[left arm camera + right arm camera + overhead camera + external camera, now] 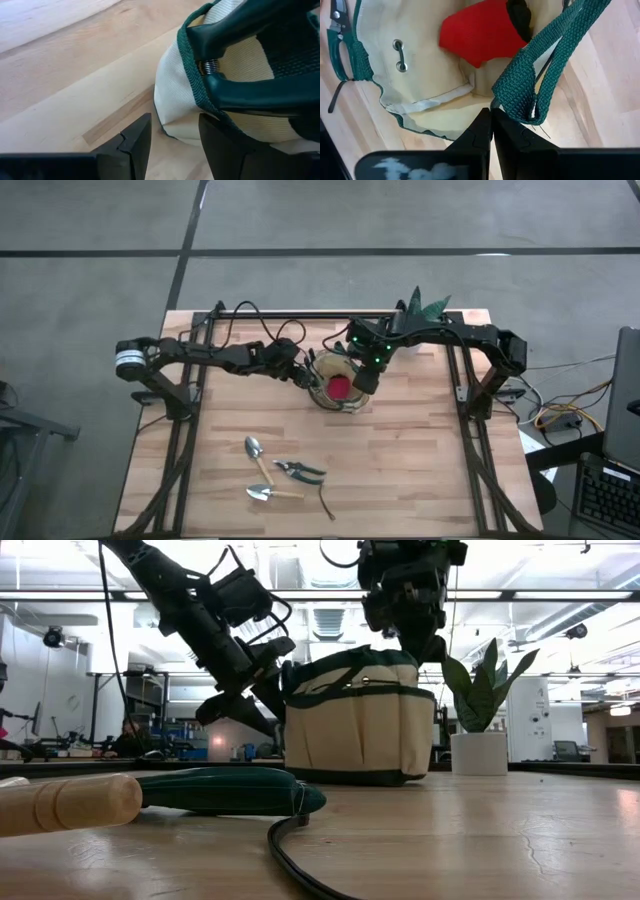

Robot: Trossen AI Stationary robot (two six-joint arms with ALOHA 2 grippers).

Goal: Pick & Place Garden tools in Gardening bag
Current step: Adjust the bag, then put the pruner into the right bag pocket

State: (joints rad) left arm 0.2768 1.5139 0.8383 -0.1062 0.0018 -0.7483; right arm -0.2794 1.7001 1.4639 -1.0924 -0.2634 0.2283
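Tan canvas gardening bag (335, 392) with green trim sat directly beneath the right gripper (491, 125), fingers pressed together; the left gripper (172, 145), fingers apart, flanked its side.

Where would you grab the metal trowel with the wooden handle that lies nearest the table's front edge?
Probably the wooden handle, from straight above. The metal trowel lies flat on the wooden table, its handle straight, bare and clear of the green-handled shears, so fingers could close across it.
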